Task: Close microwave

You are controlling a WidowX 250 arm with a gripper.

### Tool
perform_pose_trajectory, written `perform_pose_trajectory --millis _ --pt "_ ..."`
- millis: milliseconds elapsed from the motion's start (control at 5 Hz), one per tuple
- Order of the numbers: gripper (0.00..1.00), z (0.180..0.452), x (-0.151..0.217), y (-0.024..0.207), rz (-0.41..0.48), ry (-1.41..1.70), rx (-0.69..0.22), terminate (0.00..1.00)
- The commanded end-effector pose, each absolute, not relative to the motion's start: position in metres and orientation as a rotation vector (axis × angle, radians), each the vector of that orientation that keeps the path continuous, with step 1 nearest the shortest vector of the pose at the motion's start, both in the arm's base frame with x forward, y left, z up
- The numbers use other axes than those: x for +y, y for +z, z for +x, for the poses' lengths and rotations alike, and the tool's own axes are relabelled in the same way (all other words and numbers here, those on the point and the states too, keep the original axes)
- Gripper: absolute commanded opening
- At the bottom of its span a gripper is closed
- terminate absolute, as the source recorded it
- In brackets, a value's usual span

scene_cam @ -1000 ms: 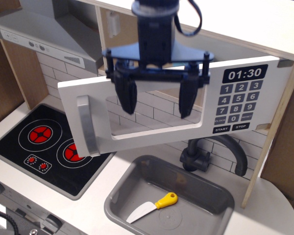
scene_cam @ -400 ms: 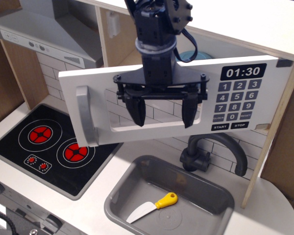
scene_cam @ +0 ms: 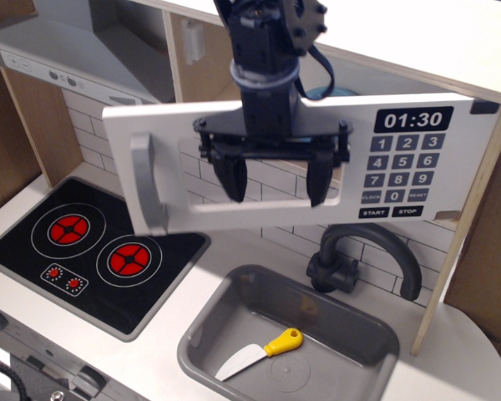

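The microwave [scene_cam: 417,159] is a pale wooden box under the top shelf, with a black clock reading 01:30 and a grey keypad. Its white door [scene_cam: 159,125] with a clear window stands partly open, swung out toward me at its left edge, where the grey bar handle [scene_cam: 147,194] is. My gripper [scene_cam: 274,185] hangs in front of the door's window, fingers [scene_cam: 232,177] pointing down and spread open, holding nothing. Whether the fingers touch the door cannot be told. A teal object shows just behind the door's top edge.
A grey slanted range hood [scene_cam: 75,63] is at the upper left. A black stove [scene_cam: 92,255] with red burners lies below it. A grey sink [scene_cam: 209,334] holds a yellow-handled knife [scene_cam: 263,351]. A dark faucet [scene_cam: 359,259] stands behind the sink.
The door has swung back toward the box, its left edge and handle moving up and away. My gripper has moved with it, staying open in front of the window.
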State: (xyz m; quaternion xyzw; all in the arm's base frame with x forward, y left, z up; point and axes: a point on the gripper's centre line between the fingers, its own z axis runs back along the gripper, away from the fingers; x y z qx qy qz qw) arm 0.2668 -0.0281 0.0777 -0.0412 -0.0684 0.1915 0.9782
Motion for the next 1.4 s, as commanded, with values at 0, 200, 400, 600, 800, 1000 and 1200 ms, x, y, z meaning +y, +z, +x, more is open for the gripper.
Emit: perform_pose_trajectory --millis 0,200,400,600,800,1000,1200 --pt "1.0 0.307 -0.015 0.118 -0.115 0.44 -0.246 0.0" --pt "1.0 0.308 -0.012 0.125 -0.137 0.445 -0.238 0.0" --pt "1.0 0.289 -0.017 0.123 -0.153 0.41 -0.168 0.0" --pt "1.0 0.262 -0.024 0.118 -0.156 0.37 -0.104 0.0" --pt "1.0 0.24 -0.027 0.101 -0.126 0.335 -0.049 0.0" --pt "1.0 0.246 -0.021 0.071 -0.069 0.367 -0.023 0.0" --pt "1.0 0.264 -0.012 0.044 -0.021 0.402 -0.056 0.0"
